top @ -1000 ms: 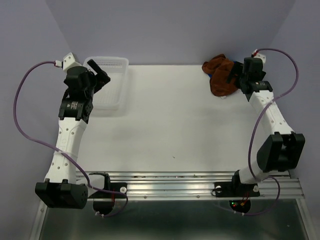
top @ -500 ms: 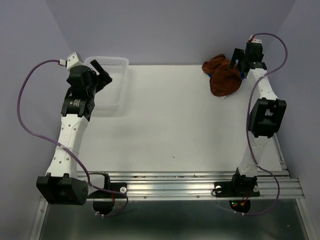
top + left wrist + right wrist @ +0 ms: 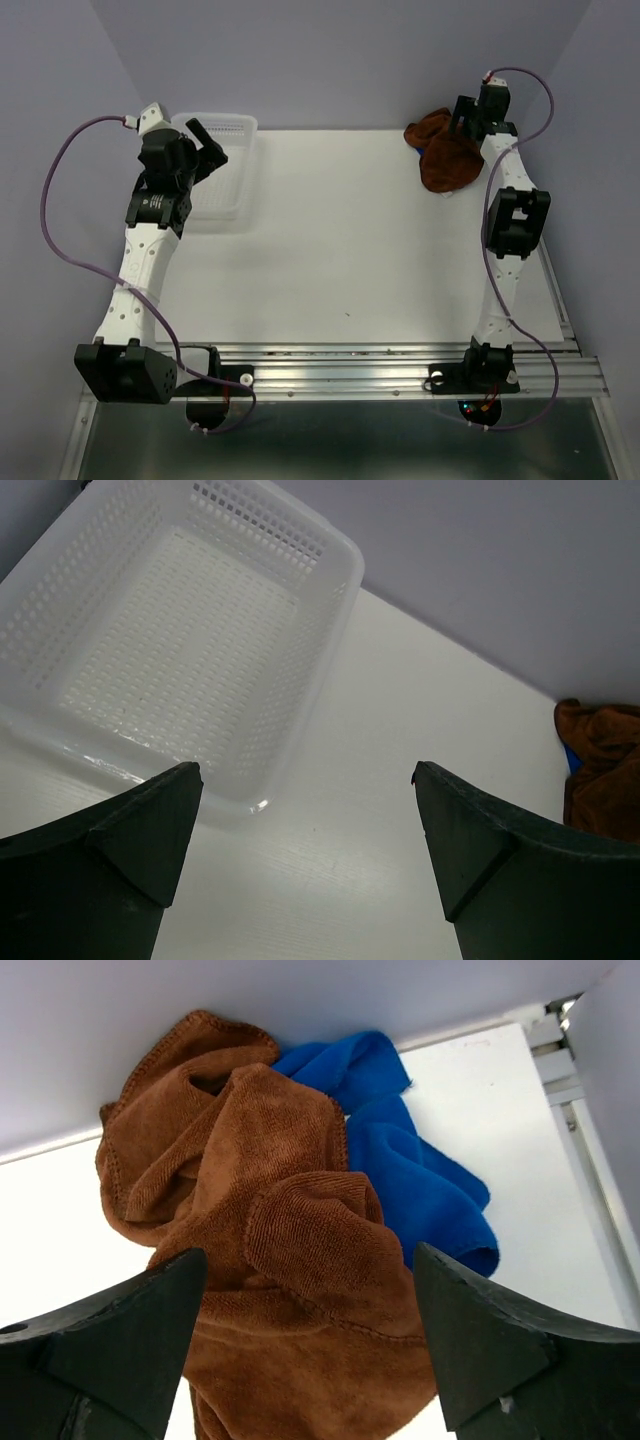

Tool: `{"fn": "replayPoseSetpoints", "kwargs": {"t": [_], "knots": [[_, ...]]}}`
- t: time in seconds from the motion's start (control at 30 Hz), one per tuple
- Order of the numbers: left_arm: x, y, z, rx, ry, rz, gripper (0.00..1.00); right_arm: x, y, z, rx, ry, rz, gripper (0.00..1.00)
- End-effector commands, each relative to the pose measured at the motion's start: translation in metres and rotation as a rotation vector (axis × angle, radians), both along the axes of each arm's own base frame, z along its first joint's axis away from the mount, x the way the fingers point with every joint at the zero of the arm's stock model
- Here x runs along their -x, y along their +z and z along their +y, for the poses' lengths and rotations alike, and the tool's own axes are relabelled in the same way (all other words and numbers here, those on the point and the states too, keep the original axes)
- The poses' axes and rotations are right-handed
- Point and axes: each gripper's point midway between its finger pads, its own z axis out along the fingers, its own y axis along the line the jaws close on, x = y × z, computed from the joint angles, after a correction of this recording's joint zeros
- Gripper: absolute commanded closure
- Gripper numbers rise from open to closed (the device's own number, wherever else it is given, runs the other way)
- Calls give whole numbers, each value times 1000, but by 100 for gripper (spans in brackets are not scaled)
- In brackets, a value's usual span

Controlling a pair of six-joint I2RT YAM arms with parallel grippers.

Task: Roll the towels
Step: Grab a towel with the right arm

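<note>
The rust-brown towel (image 3: 445, 155) lies crumpled at the table's back right corner. In the right wrist view the brown towel (image 3: 270, 1250) lies partly on top of the bright blue towel (image 3: 420, 1180), which sticks out to its right. My right gripper (image 3: 466, 118) is open and empty and hovers just above the pile; its jaws (image 3: 307, 1255) straddle a brown fold without touching it. My left gripper (image 3: 207, 142) is open and empty above the basket's near right edge (image 3: 304, 770). The brown towel (image 3: 600, 770) also shows far off in the left wrist view.
A white plastic mesh basket (image 3: 225, 185) stands at the back left, with nothing in it (image 3: 170, 630). The back wall runs close behind the towels. The table's right edge and a metal rail (image 3: 560, 1070) lie just right of the blue towel.
My right arm has straightened and carried its gripper back and down over the towel pile. My left gripper has shifted slightly toward the back right over the basket. The towels have not moved.
</note>
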Motion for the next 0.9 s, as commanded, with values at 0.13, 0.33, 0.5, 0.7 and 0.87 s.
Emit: {"fn": "replayPoseSetpoints", "kwargs": {"t": [0.13, 0.33, 0.5, 0.7, 0.87], "knots": [[-8, -2, -6, -9, -34, -9, 1, -17, 9, 4, -40, -5, -76, 33], [-9, 2, -9, 1, -49, -14, 1, -16, 11, -2, -25, -36, -91, 68], [-8, 3, -7, -1, -42, -19, 1, -14, 12, -7, 2, -50, -86, 84], [-7, 4, -6, -5, -35, -17, 1, -13, 8, -3, 6, -15, -70, 99], [-6, 9, -10, 4, -56, -31, 1, -4, 56, 15, -4, 88, -135, 99]]}}
